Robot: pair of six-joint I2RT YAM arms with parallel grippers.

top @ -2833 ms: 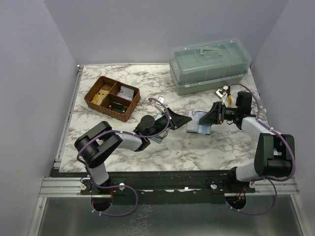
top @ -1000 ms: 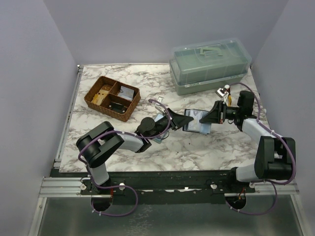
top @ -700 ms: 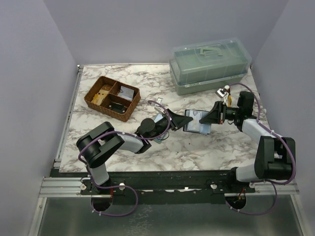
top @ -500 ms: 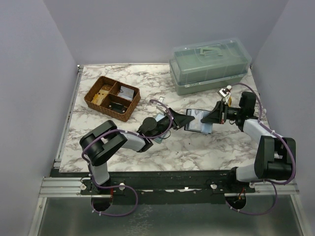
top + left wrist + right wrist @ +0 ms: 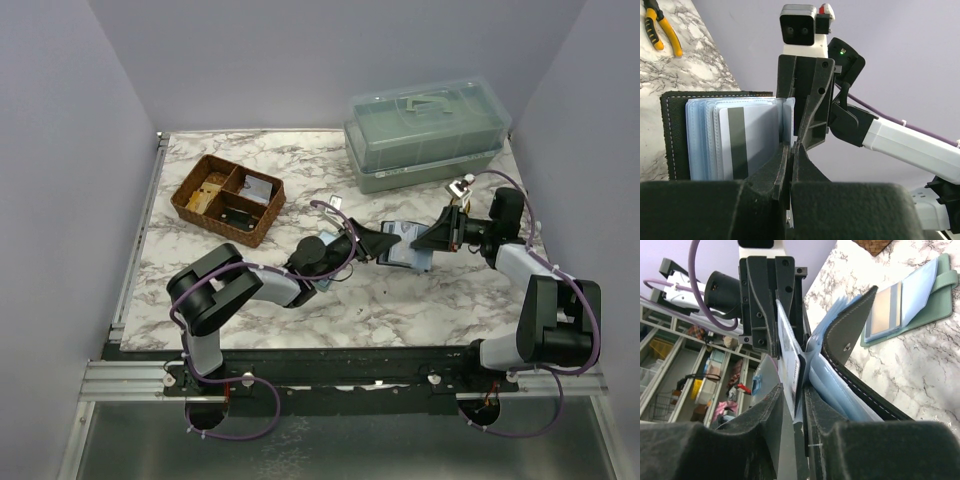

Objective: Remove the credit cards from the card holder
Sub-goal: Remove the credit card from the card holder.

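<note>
The black card holder [image 5: 408, 250] hangs open above the table between both grippers. In the left wrist view its black cover [image 5: 672, 135] frames pale blue sleeves and a credit card [image 5: 757, 140] with a dark stripe. My left gripper [image 5: 383, 243] is shut [image 5: 791, 150] on a sleeve's edge. My right gripper [image 5: 428, 243] faces it and is shut [image 5: 799, 405] on the holder's inner sleeves beside the black cover [image 5: 850, 335]. The card [image 5: 787, 350] is still in the sleeves.
A brown wicker divided tray [image 5: 228, 200] stands at the back left. A green lidded plastic box [image 5: 425, 135] stands at the back right. An open teal wallet [image 5: 920, 295] lies on the marble under the left arm. Yellow pliers [image 5: 662, 27] lie behind the holder.
The left gripper has stayed at the holder, shut on a sleeve edge. The right gripper has kept the holder about where it was.
</note>
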